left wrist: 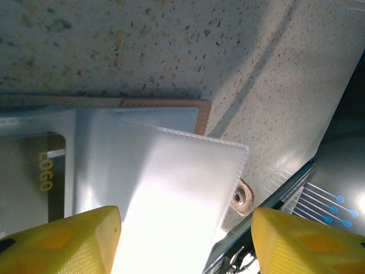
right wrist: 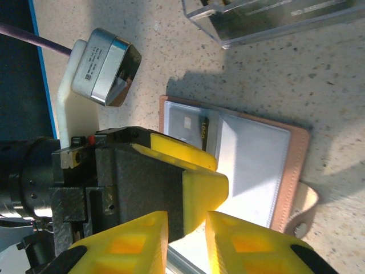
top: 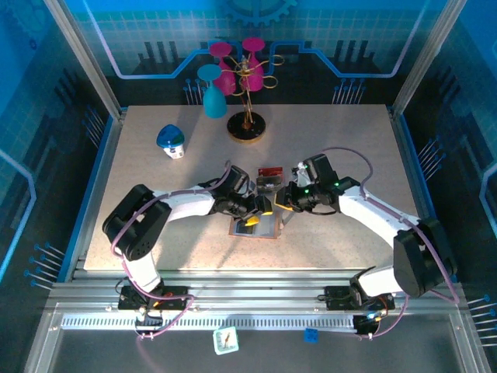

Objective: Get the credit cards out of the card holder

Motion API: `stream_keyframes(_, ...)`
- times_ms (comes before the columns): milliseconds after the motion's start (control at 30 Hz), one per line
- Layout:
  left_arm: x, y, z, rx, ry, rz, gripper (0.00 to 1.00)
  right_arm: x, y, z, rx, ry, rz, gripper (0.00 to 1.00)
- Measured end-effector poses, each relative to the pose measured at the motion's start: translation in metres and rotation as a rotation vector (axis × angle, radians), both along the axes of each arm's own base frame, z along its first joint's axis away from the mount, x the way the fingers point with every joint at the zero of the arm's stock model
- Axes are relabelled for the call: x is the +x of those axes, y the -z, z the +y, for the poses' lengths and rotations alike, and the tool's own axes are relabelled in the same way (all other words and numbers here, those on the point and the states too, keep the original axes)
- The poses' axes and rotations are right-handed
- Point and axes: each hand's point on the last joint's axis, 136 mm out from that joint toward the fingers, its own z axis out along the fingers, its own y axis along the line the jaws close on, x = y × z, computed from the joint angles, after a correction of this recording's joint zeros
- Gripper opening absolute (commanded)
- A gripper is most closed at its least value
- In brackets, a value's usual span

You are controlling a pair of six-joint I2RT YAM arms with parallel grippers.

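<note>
1. Near the far-left corner of the speckled beige desk (top: 132,167): a small blue-and-white domed container (top: 171,141), well apart from everything else.
2. Along the far edge, left of centre: a teal plastic goblet (top: 211,93), just beside a gold wire rack on a round dark base (top: 247,128) that carries magenta plastic goblets (top: 237,74).
3. Left pincer (top: 258,212), black with yellow fingers (left wrist: 63,240): reaches in from the left to the middle of the desk and hovers over the card holder. Released, with the fingers wide apart and a clear sleeve lying between them ungripped.
4. Salmon-brown leather-like folding card holder (top: 268,228): lies open and flat around the middle of the desk, nearer the near edge than the far one. Shows clear plastic sleeves face up and a snap tab (left wrist: 242,197) sticking out at one side.
5. Dark credit card with yellow LOGO lettering (left wrist: 48,171): sits tucked in a pocket of the card holder.
6. Just beyond the card holder, toward the far edge: a clear plastic box (top: 269,186) holding a red card (top: 269,171) and dark cards.
7. Right pincer (top: 286,203), also yellow-fingered: hangs just right of the card holder, near the clear plastic box. Shows fingers close together with a narrow gap, though cannot tell whether clenched on anything.
</note>
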Motion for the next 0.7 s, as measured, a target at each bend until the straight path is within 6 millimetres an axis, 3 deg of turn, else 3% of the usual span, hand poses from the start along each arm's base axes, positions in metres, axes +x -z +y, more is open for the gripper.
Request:
stream_keyframes(233,0.003,0.006,-0.005,-0.001,-0.007,0.023,0.64,-0.001,-0.007,-0.015,-0.021,0.033,-0.02,0.25)
stream_keyframes(700,0.009,-0.004,-0.004,-0.013,-0.018,-0.005,0.62,-0.005,0.0,-0.014,-0.02,0.031,-0.001,0.24)
